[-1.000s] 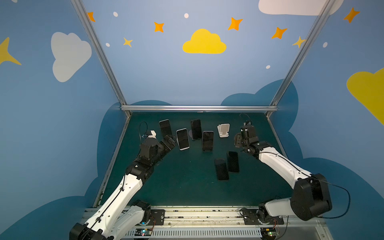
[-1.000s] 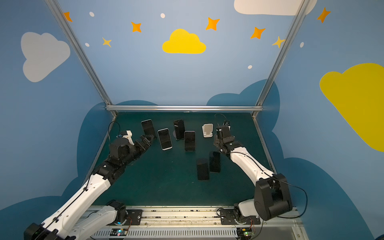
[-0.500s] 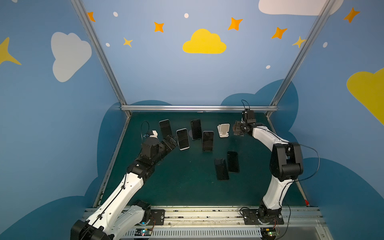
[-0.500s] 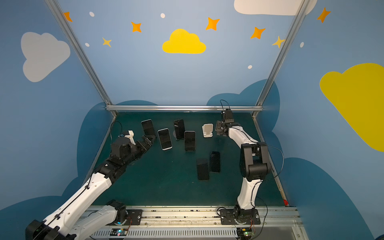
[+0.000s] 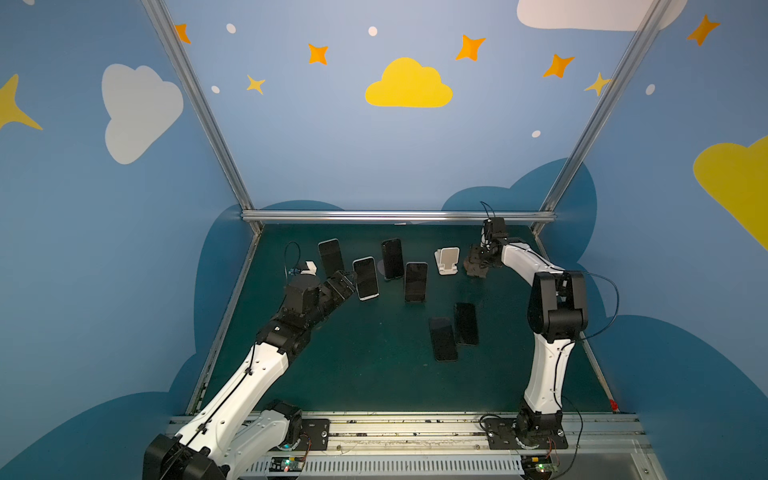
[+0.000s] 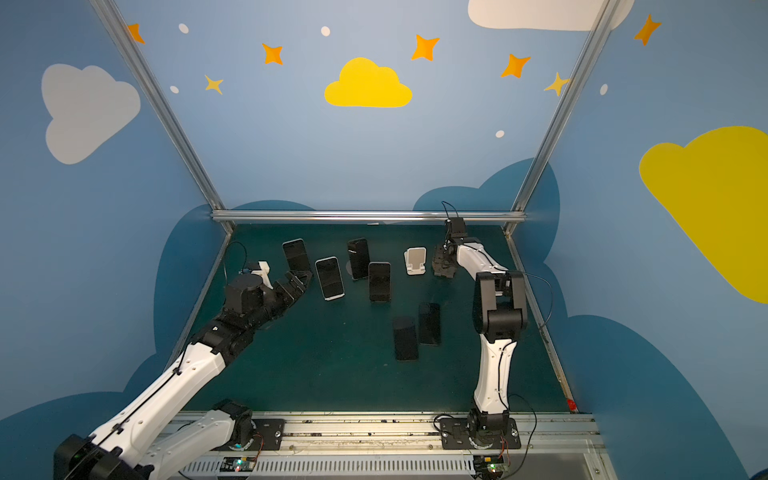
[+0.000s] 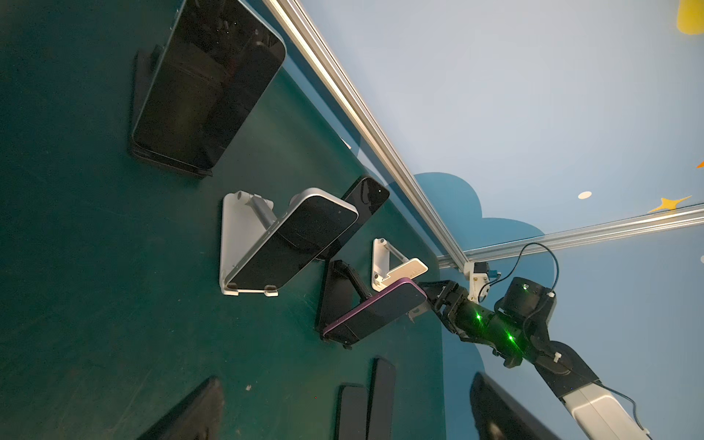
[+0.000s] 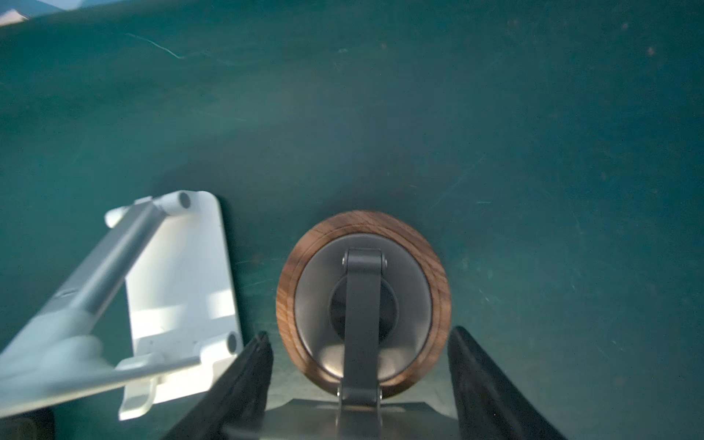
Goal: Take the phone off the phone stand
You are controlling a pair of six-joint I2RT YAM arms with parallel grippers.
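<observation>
Several dark phones lean on stands along the back of the green table: a black one [image 5: 331, 255], a white-rimmed one [image 5: 365, 277], another black one [image 5: 392, 258] and a purple-edged one [image 5: 415, 281]. My left gripper [image 5: 343, 280] hangs open just left of the white-rimmed phone [image 7: 293, 244], holding nothing. My right gripper [image 5: 478, 266] is at the back right over a round wood-rimmed stand [image 8: 358, 221]. Its fingers [image 8: 251, 365] flank a flat grey plate [image 8: 304, 419] at the top of that stand. Whether they press on it, and whether it is a phone, I cannot tell.
An empty white stand [image 5: 447, 261] sits just left of the right gripper [image 6: 442, 264]. Two black phones [image 5: 442, 338] [image 5: 465, 324] lie flat side by side right of centre. A metal rail [image 5: 395, 216] and blue walls close in the back and sides.
The right arm's elbow swung up from a low, stretched pose to an upright one, and its gripper shifted slightly back and left by the round stand. The left arm barely moved.
</observation>
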